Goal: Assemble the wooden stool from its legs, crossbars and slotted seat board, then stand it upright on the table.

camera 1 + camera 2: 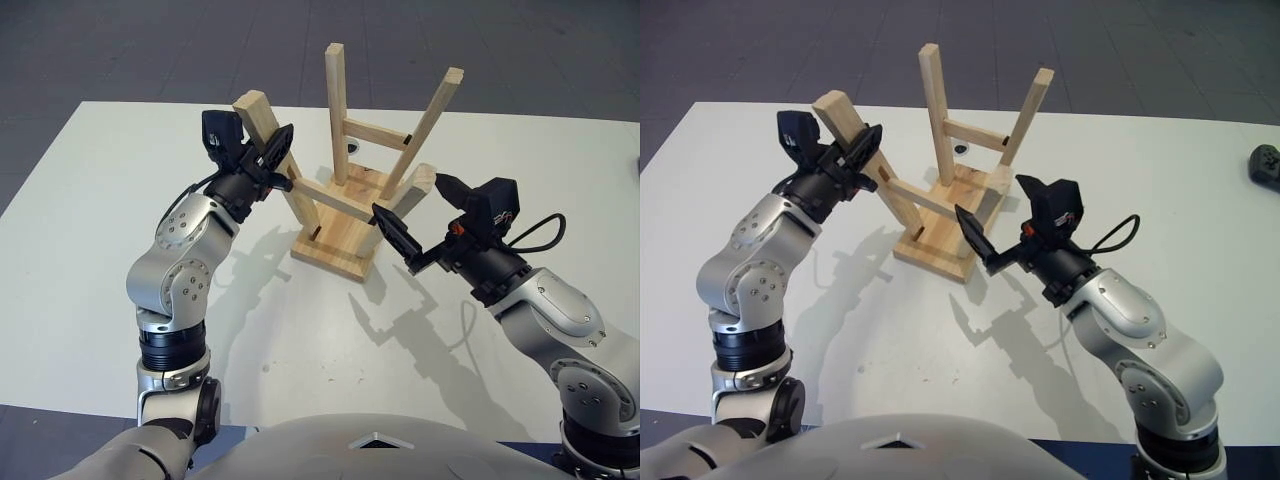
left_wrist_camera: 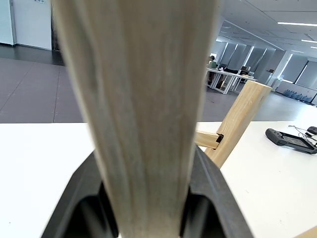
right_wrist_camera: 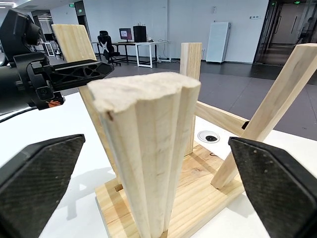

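Observation:
The wooden stool rests upside down, its seat board (image 1: pixel 335 250) flat on the white table (image 1: pixel 120 200) and its legs pointing up. Crossbars (image 1: pixel 375 132) join the legs. My left gripper (image 1: pixel 275 160) is shut on the near-left leg (image 1: pixel 262 115) just below its top end; in the left wrist view that leg (image 2: pixel 143 99) runs between the fingers (image 2: pixel 74 198). My right gripper (image 1: pixel 420 222) is open, its fingers (image 3: pixel 39 183) standing wide on either side of the near-right leg (image 3: pixel 148 148) without touching it.
A round cable hole (image 1: pixel 352 147) sits in the table just behind the stool. A black handheld controller (image 1: pixel 1265 165) lies at the table's far right edge. Bare table surface spreads in front of and to both sides of the stool.

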### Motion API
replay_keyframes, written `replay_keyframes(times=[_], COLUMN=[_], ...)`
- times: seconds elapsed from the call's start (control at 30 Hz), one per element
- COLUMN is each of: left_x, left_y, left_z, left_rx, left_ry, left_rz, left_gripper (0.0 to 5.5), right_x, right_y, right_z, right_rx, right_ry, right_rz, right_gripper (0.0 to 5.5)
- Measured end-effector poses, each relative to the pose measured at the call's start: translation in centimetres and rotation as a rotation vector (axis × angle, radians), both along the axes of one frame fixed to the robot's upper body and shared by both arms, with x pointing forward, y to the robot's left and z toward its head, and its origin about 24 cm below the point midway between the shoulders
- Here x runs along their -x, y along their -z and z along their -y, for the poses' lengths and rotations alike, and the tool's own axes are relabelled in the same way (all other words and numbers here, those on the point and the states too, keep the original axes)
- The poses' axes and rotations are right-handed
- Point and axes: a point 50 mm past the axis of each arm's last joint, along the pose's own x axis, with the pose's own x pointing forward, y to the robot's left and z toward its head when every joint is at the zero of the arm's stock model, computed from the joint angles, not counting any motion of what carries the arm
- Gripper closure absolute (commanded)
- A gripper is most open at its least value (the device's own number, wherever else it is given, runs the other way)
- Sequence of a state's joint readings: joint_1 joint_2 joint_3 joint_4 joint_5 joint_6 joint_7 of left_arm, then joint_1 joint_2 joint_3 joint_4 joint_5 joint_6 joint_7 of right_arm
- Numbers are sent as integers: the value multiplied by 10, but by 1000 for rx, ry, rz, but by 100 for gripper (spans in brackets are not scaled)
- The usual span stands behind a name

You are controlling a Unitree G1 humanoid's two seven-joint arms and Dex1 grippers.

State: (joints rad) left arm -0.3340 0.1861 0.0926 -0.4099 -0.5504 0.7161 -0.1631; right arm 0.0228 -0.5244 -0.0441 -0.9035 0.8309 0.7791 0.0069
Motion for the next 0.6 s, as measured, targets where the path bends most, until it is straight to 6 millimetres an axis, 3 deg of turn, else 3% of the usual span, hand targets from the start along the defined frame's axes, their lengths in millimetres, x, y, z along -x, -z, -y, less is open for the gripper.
replay_keyframes(times=[0.6], left_x=[-1], left_y=[4], left_z=[-9], left_rx=[44], left_ry=[-70], left_rz=[-68], left_gripper=[445], right_x=[1], right_y=[4], right_z=[1], right_rx=[15], right_ry=[0], right_rz=[-12], right_gripper=[10])
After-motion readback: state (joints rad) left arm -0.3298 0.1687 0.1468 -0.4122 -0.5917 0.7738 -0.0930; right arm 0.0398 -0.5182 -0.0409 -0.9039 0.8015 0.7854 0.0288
